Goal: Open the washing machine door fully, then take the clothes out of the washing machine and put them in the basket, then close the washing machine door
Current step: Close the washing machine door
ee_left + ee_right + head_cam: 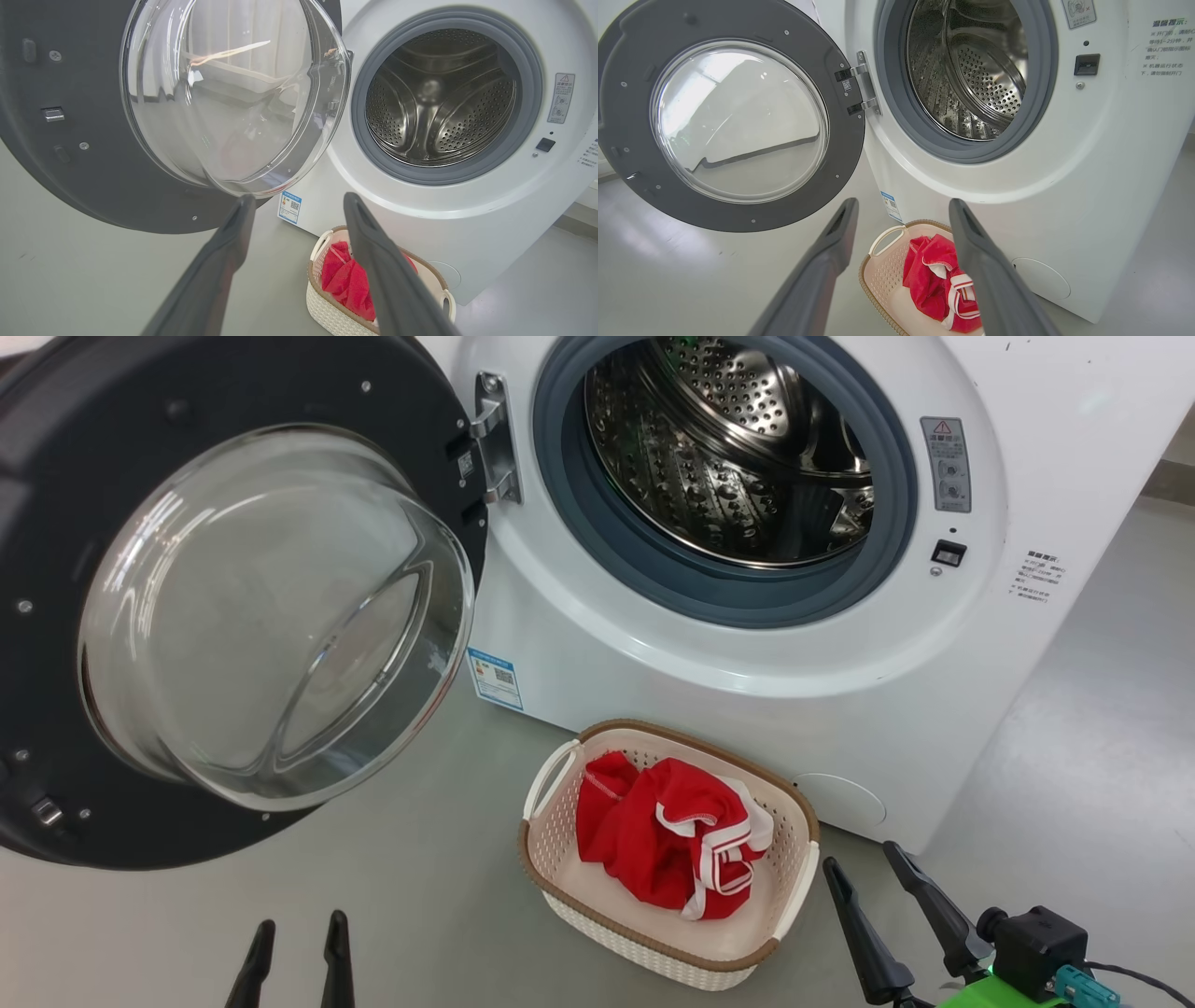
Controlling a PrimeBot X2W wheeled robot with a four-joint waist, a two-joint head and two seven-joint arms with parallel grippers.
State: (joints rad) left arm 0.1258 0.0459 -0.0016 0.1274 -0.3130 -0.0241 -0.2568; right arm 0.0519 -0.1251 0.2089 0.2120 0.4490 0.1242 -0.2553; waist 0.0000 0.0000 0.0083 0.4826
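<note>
1. In front of the washing machine [653,653], the clothes [667,840] are lying in the basket [635,947]; the washing machine door [271,616] is hanging wide open.
2. Left gripper [301,922] and right gripper [861,856] are gaping, empty.
3. Closing is likely coming next: pushing the door's free edge steadily until latching.
4. The gasket [672,583] is hiding the front floor of the drum [728,457].

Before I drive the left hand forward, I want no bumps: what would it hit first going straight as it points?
Probably the open door: the left hand points at the lower edge of its glass bulge, with nothing nearer in line. Depth is hard to judge.
</note>
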